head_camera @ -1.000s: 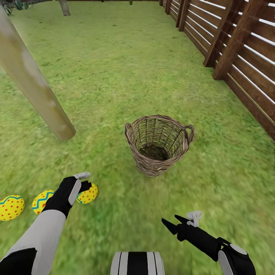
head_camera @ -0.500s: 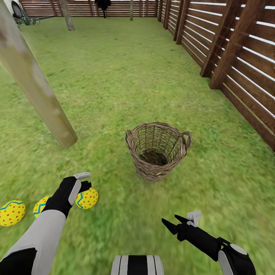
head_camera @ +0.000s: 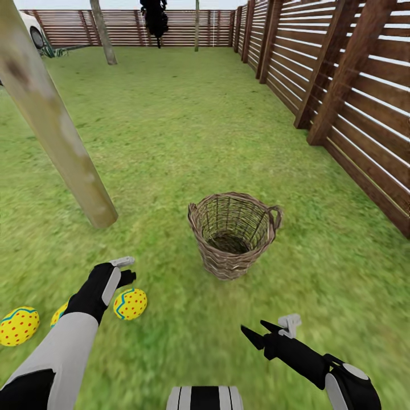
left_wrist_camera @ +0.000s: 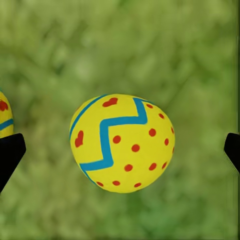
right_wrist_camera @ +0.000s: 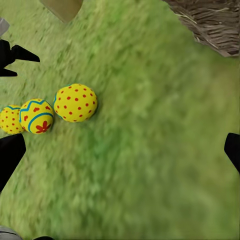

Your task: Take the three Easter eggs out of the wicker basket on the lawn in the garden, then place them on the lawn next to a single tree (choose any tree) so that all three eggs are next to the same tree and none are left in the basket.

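Three eggs on the lawn (head_camera: 171, 142), all out of the basket (head_camera: 232, 234), lined up in a row near the foot of the tree trunk (head_camera: 54, 125). First egg (head_camera: 130, 303) nearest the basket, lying on its side, yellow with red dots and a blue zigzag. Second egg (head_camera: 59, 314) just beside it on the side away from the basket, mostly hidden behind the left forearm in the head view. Third egg (head_camera: 19, 326) farthest from the basket, next to the second. From the right wrist camera: the same row, first egg (right_wrist_camera: 75, 102), second egg (right_wrist_camera: 36, 115) and third egg (right_wrist_camera: 10, 119), the latter two touching or nearly so; cannot tell about the gap between first and second.

Left gripper (head_camera: 124, 270) just above the first egg, on its trunk side, not touching it. Through the left wrist camera: that egg (left_wrist_camera: 122, 143) centred between the two dark fingertips, well clear of both, jaws spread wide, nothing held.

Basket upright on the grass, to the right of the trunk and well apart from the eggs, nothing visible inside but the woven bottom. One loop handle at the rim toward the fence (head_camera: 353, 102), another on the opposite rim.

Right gripper (head_camera: 262, 333) low over the grass on the near side of the basket, fingers parted, holding nothing.

Beyond the basket: slatted brown fence along the right and across the far end, a second pale trunk (head_camera: 103, 31) and a black tree (head_camera: 154, 18) near that far end.
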